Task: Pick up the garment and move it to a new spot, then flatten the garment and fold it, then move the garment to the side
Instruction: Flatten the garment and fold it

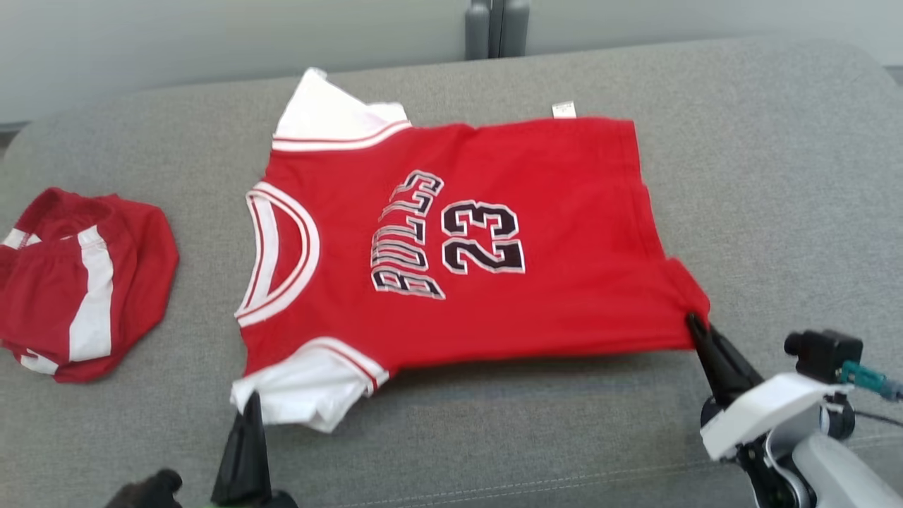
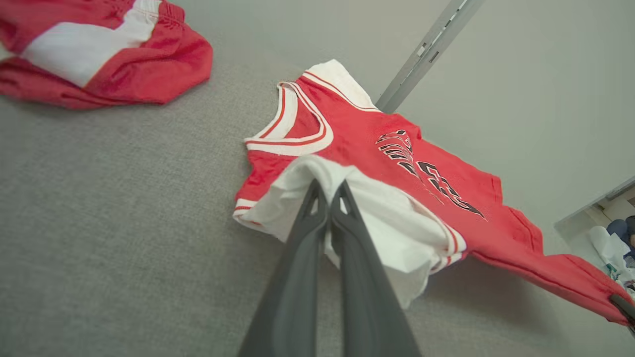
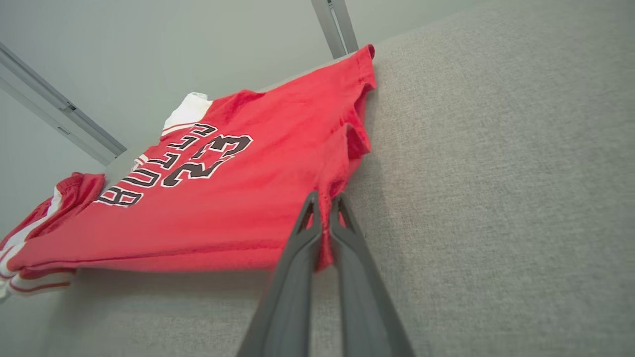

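Jersey, red basketball top, "BULLS" and "23" in black letters edged white. Lies front up on grey fabric-covered counter, toward the far middle of it. Neck opening toward robot's left, hem toward its right. White sleeves with red trim: far sleeve flat on the fabric, near sleeve bunched and rumpled. Small white tag poking out at far hem corner.

Left pincer: long dark fingers pressed together, pinching white cloth of the near sleeve. From left wrist, sleeve cloth draped around the tips, red body of jersey running away beyond.

Right pincer: fingers closed on near hem corner. From right wrist, thin fold of red cloth caught between the two tips, rest of jersey spreading off to that view's left.

Near edge of jersey stretched between the two pincers and raised a little off the counter, dark shadow band beneath it. Far edge resting on the fabric. Hem side slightly wrinkled and curled.

Red-and-white shorts, crumpled in a heap on same counter, well to the left of jersey, not touching it. Also visible from left wrist and, partly, from right wrist.

Grey upright post behind counter's far edge, against pale wall.
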You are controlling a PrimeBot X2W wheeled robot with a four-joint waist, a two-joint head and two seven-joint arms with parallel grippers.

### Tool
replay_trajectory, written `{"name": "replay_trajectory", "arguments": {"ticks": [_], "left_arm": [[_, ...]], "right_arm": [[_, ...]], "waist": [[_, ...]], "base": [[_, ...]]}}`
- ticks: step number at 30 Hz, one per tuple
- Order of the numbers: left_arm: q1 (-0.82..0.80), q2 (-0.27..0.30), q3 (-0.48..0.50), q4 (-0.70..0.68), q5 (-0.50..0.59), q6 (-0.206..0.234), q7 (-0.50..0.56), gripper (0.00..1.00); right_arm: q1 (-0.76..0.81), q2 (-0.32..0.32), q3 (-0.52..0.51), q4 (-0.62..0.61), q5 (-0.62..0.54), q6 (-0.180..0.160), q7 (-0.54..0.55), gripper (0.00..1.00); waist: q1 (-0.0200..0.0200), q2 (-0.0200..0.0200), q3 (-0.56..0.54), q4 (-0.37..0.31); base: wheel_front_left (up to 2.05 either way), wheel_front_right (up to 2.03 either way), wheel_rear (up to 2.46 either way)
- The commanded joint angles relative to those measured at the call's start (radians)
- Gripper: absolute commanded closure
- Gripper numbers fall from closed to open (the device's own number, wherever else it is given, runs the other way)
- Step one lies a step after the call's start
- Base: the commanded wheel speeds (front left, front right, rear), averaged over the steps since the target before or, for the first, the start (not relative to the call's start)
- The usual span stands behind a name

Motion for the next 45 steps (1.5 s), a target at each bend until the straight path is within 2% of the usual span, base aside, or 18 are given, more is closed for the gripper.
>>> {"name": "replay_trajectory", "arguments": {"ticks": [1, 9, 13, 21, 28, 33, 39, 45], "left_arm": [[0.019, -0.003, 0.007, 0.002, -0.003, -0.003, -0.004, 1.00], [0.111, -0.017, -0.019, 0.060, -0.010, -0.015, -0.004, 1.00], [0.096, -0.018, -0.030, 0.087, 0.000, -0.024, -0.004, 1.00], [0.008, -0.018, -0.029, 0.064, 0.071, -0.044, -0.004, 1.00], [-0.091, 0.005, -0.034, 0.067, 0.122, -0.056, -0.004, 1.00], [-0.197, 0.019, -0.033, 0.126, 0.134, -0.061, -0.004, 1.00], [-0.361, 0.017, -0.031, 0.272, 0.136, -0.070, -0.003, 1.00], [-0.442, 0.016, -0.046, 0.377, 0.154, -0.075, -0.003, 1.00]], "right_arm": [[0.023, -0.002, -0.006, 0.002, 0.002, -0.001, 0.003, 1.00], [0.162, 0.021, -0.063, -0.016, -0.018, -0.001, 0.050, 1.00], [0.190, 0.033, -0.101, -0.034, -0.052, -0.001, 0.065, 1.00], [0.166, 0.071, -0.158, -0.094, -0.106, -0.001, 0.096, 1.00], [0.100, 0.095, -0.160, -0.125, -0.136, -0.001, 0.137, 1.00], [0.019, 0.120, -0.168, -0.078, -0.147, -0.001, 0.165, 1.00], [-0.111, 0.161, -0.156, 0.063, -0.147, -0.001, 0.192, 1.00], [-0.196, 0.182, -0.131, 0.169, -0.149, -0.001, 0.186, 1.00]], "waist": [[0.0001, 0.0000, -0.033, 0.000], [0.0001, 0.0000, -0.062, 0.020], [0.0001, 0.0000, -0.055, 0.026], [0.0001, 0.0000, -0.045, 0.022], [0.0001, 0.0000, -0.042, -0.003], [0.0001, 0.0000, -0.028, -0.009], [0.0001, 0.0000, 0.001, -0.007], [0.0001, 0.0000, 0.028, -0.007]], "base": [[0.00, 0.00, 0.00], [0.00, 0.00, 0.00], [0.00, 0.00, 0.00], [0.00, 0.00, 0.00], [0.00, 0.00, 0.00], [0.00, 0.00, 0.00], [0.00, 0.00, 0.00], [0.00, 0.00, 0.00]]}}
